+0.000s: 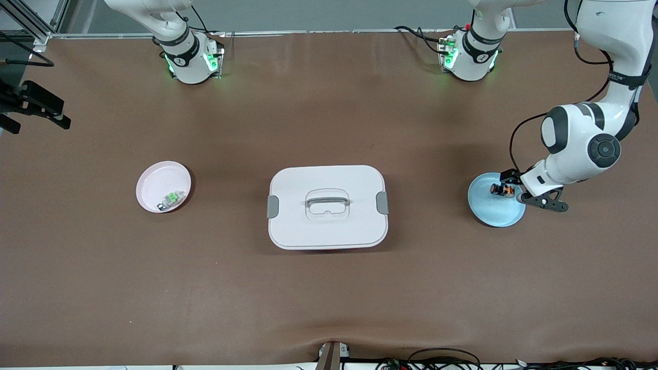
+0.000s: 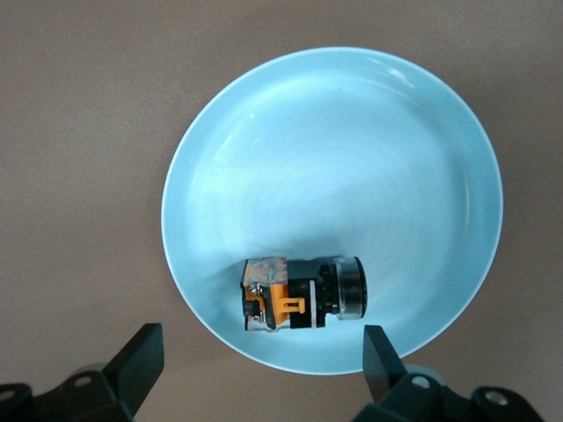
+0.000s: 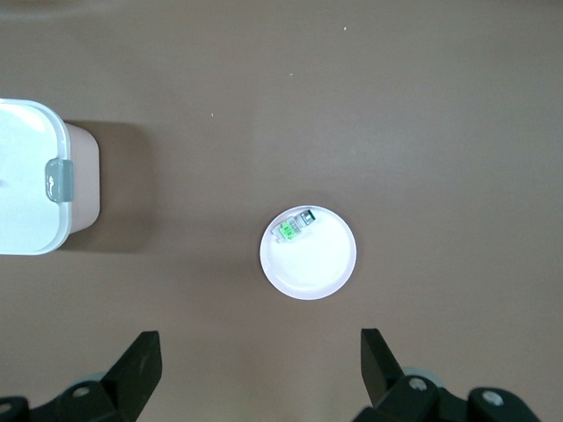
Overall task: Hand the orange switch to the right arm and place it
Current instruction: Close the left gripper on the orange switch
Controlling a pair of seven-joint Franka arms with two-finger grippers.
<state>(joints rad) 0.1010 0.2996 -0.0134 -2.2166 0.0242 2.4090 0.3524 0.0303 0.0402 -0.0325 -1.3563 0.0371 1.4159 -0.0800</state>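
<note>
The orange switch [image 2: 303,294] lies on its side in the blue plate [image 2: 369,132] near the table edge at the left arm's end, with the left gripper [image 2: 259,365] low over it, fingers apart and not touching it. The right gripper [image 3: 259,369], fingers apart, waits high above the pink plate [image 3: 321,268] holding the green-and-silver part [image 3: 295,229], toward the right arm's end; a lidded white box [image 1: 327,206] sits mid-table.

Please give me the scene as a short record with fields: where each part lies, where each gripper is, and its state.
orange switch: lying on its side in the blue plate, toward the left arm's end of the table
left gripper: open, low over the blue plate, fingers still above the switch, not touching it
right gripper: open, high over the table near the pink plate, waiting
green-and-silver part: in the pink plate
white lidded box: between the two plates, lid on
</note>
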